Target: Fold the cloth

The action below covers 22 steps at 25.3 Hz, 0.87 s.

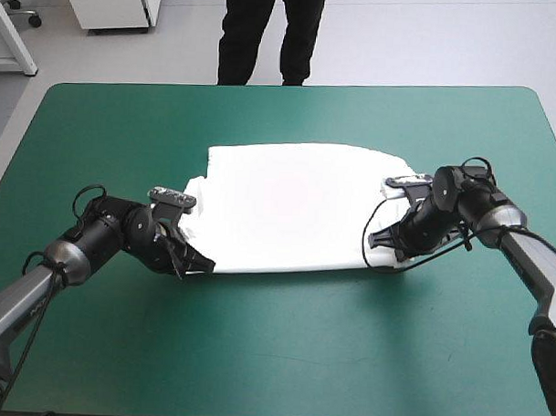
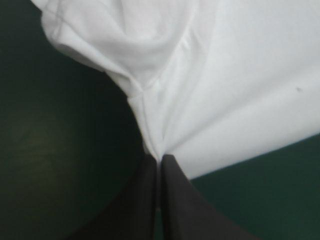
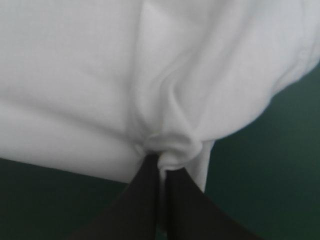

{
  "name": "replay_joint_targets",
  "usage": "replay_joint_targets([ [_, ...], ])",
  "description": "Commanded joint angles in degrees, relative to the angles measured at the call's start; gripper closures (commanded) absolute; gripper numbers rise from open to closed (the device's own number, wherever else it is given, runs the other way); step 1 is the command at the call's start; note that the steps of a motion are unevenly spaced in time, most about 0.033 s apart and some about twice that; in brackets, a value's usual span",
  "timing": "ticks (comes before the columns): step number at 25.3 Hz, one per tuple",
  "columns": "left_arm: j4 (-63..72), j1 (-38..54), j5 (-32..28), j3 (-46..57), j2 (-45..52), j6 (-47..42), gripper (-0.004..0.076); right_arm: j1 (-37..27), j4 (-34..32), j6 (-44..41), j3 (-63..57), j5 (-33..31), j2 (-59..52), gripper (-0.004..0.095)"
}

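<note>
Heads up, here's how it sits for you. The T-shirt (image 1: 296, 209) is lying spread out around the middle of the desk (image 1: 254, 362), a mostly flat white slab with a fairly straight near edge and a wavier far edge. Both sets of jaws are down at that near edge, one at each end.

Your left jaws are clenched on the near-left corner. From the left wrist view they're pressed all but together, with a thin pleat of the T-shirt (image 2: 225, 75) running down between the tips. Just beyond them, on the left side, there's a rumpled lump with a seam through it. Probably a sleeve, but you can't really say from here.

Your right jaws are clamped on the near-right corner. In the right wrist view the T-shirt (image 3: 100, 75) bunches into a little puckered wad right at the tips, with creases fanning away from it.

Stuff you can't make out:
- From the high view both gripped corners are hidden under the jaws.
- The shirt's right edge is partly covered by the right arm (image 1: 483, 211).
- Can't tell whether the corners are lifted off the teal-green cover or resting on it.
- Can't tell how many layers are pinched on either side.
- No collar or hem is clear anywhere.
</note>
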<state>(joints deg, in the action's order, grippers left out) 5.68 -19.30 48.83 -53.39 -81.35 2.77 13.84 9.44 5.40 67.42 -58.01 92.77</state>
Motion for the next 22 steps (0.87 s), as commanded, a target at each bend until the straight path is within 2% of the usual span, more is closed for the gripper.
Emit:
replay_joint_targets([
  [1,1.67,-0.17,-0.47,2.35,4.15,0.09,0.0733,1.73,-0.15,0.85,-2.68,-0.65,-3.44,0.0925],
  [5,2.66,-0.17,-0.33,5.70,6.49,0.27,0.0733,3.67,0.20,0.85,-5.82,-2.48,-3.94,0.0925],
  [15,3.81,-0.17,-0.66,10.88,9.89,0.41,0.0733,3.93,1.88,0.63,-11.47,-3.57,-7.10,0.0924],
  [17,4.23,-0.17,-0.81,10.88,9.89,0.41,0.0732,3.93,1.88,0.63,-11.47,-4.35,-7.10,0.0877],
  [19,4.23,-0.17,0.04,10.76,9.89,0.52,0.0692,3.93,1.88,0.89,-11.14,-5.73,-7.10,0.0726],
  [20,4.23,-0.17,1.38,10.47,9.89,0.52,0.0595,3.93,1.51,0.89,-10.54,-7.11,-7.19,0.0595],
  [21,4.23,-0.17,2.15,10.22,9.89,0.52,0.0545,3.93,1.35,0.89,-9.97,-7.68,-7.19,0.0538],
  [22,4.23,-0.17,3.40,9.67,9.89,0.52,0.0460,3.93,1.22,0.89,-9.18,-8.73,-7.50,0.0467],
])
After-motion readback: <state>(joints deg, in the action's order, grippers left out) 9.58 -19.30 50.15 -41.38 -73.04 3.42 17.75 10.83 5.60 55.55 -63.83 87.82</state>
